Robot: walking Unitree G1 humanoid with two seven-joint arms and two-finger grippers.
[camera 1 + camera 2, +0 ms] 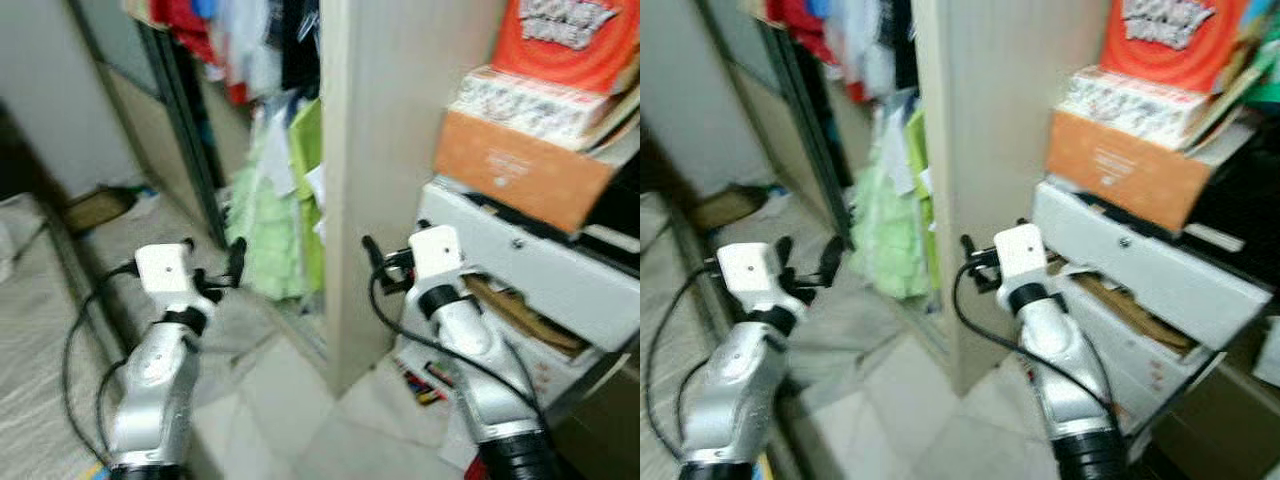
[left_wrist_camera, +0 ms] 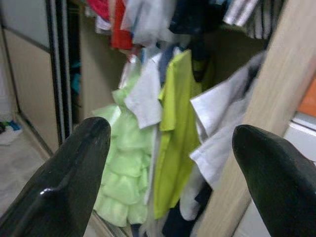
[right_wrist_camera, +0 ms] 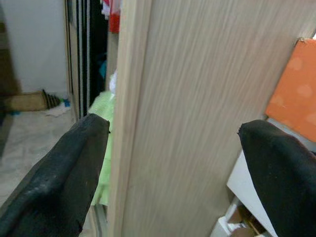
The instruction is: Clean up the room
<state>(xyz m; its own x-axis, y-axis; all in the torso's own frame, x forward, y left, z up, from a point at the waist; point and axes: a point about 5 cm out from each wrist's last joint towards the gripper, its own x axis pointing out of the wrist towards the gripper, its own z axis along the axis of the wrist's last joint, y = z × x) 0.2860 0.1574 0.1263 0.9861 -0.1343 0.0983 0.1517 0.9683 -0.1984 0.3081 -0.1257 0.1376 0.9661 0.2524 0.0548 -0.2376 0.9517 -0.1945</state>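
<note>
Nearest: left gripper (image 1: pixel 215 262), raised on its silver arm above the pale tiled floor (image 1: pixel 290 420), fingers spread wide and holding nothing; it faces the open wardrobe. Right gripper (image 1: pixel 375 262), raised beside it, fingers likewise parted and empty, pointed square at the light wooden wardrobe side panel (image 1: pixel 385 150), which stands just ahead of it. Both are probably carried forward at the ready, since nothing is yet within reach. Right of the panel: a white drawer unit (image 1: pixel 530 270) with a drawer left ajar, papers showing inside; small coloured items (image 1: pixel 425 385) lie on the floor at its foot, likely candidates for tidying. Stacked on top: an orange box (image 1: pixel 515 165), a patterned box (image 1: pixel 535 100) and a red printed package (image 1: pixel 575 35). Further back, left of the panel: hanging clothes, among them a ruffled pale green garment (image 2: pixel 123 168), a lime shirt (image 2: pixel 175 128) and a white shirt (image 2: pixel 143 98), to the right of a dark sliding-door frame (image 1: pixel 190 130). Farthest: a flat brownish object (image 1: pixel 95 208) on the floor by the wall, too blurred to identify.
</note>
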